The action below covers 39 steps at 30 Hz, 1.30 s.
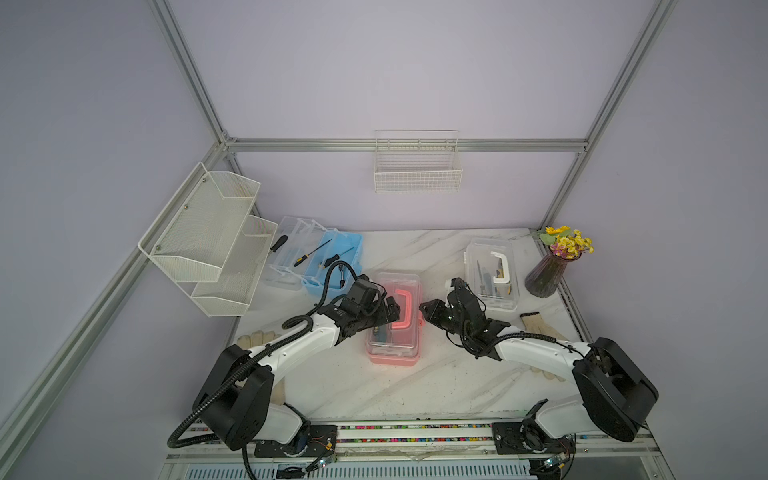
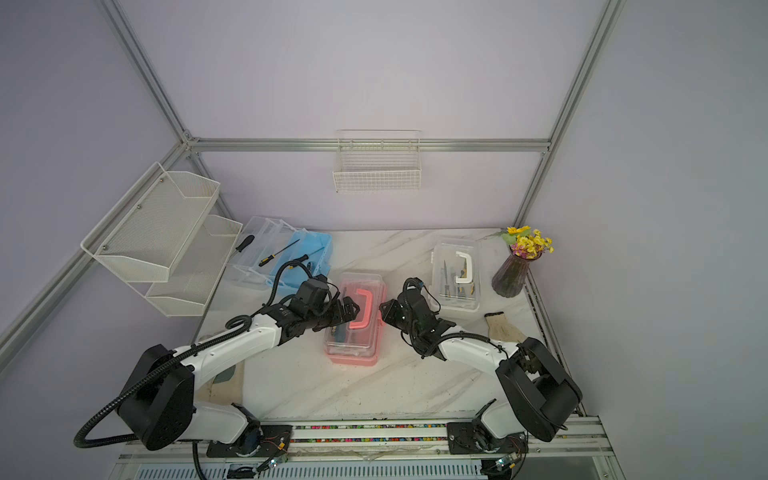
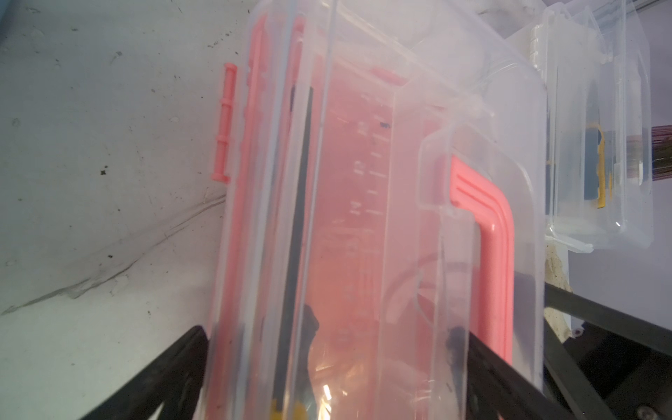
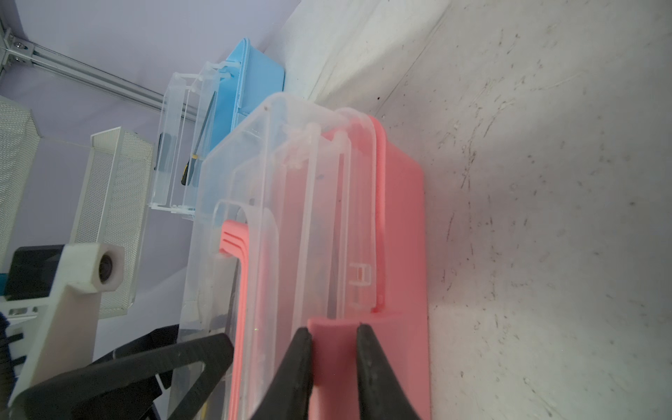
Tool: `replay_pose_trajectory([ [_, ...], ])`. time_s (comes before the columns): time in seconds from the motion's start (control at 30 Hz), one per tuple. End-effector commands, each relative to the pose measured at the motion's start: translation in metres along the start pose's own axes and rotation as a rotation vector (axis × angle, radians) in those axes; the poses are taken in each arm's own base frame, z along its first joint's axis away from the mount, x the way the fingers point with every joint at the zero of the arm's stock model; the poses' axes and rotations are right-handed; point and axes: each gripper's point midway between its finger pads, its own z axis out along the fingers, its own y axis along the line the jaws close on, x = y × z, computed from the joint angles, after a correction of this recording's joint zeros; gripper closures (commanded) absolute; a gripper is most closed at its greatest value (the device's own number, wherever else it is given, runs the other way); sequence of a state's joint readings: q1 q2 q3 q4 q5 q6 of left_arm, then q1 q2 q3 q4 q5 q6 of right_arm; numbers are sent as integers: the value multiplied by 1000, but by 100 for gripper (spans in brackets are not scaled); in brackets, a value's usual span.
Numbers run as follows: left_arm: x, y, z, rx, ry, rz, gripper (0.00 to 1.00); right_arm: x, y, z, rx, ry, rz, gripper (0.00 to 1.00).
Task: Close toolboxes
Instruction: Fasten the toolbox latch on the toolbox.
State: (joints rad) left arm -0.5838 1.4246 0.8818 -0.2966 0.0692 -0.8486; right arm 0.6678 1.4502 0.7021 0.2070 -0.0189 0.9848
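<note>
Right wrist view shows the right gripper [image 4: 332,329] pinched on the latch [image 4: 334,363] midway along the long side of the pink toolbox [image 4: 400,218] facing that arm, while the left gripper [image 3: 334,363] gapes wide over its opposite side, holding nothing.

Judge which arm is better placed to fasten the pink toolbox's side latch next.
Right, probably. The right gripper pinches the latch on the side of the pink toolbox; the left gripper stands wide open across its lid, reaching from the other side.
</note>
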Motion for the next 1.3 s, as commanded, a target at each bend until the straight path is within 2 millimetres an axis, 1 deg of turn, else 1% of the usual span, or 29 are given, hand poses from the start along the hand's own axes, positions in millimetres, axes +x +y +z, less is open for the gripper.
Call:
replay_pose_trajectory([
  [0.0,30,-4,3,24,101,-70,0,71,-27,2,83,259,-4,76],
  [0.17,33,-8,4,28,117,-67,0,69,-34,-1,130,261,-29,76],
  [0.33,29,-13,0,42,101,-70,0,72,-38,-2,145,272,-33,76],
  [0.4,30,-12,0,37,101,-69,0,72,-38,-4,146,275,-35,76],
  [0.43,25,-17,-8,59,80,-67,0,72,-38,-4,149,275,-36,76],
  [0.47,25,-18,-9,61,79,-67,0,73,-39,-5,151,278,-38,76],
  [0.63,26,-17,-7,54,85,-67,0,70,-38,-7,164,275,-51,76],
  [0.73,26,-19,-6,58,87,-64,0,72,-37,-6,147,277,-47,76],
  [0.87,28,-25,-7,72,93,-53,0,71,-26,-1,66,259,-27,78],
  [0.9,33,-20,2,50,117,-53,0,71,-24,-1,55,256,-28,78],
  [1.0,36,-20,5,48,127,-54,0,70,-17,0,8,250,-28,78],
  [1.07,36,-18,4,44,123,-53,0,67,-15,-3,9,234,-31,78],
  [1.1,35,-18,4,42,119,-54,0,64,-15,-5,7,223,-28,77],
  [1.13,35,-17,4,39,117,-53,0,60,-13,-8,1,213,-24,75],
  [1.27,35,-15,4,33,113,-55,0,41,-12,-21,-26,182,0,58],
])
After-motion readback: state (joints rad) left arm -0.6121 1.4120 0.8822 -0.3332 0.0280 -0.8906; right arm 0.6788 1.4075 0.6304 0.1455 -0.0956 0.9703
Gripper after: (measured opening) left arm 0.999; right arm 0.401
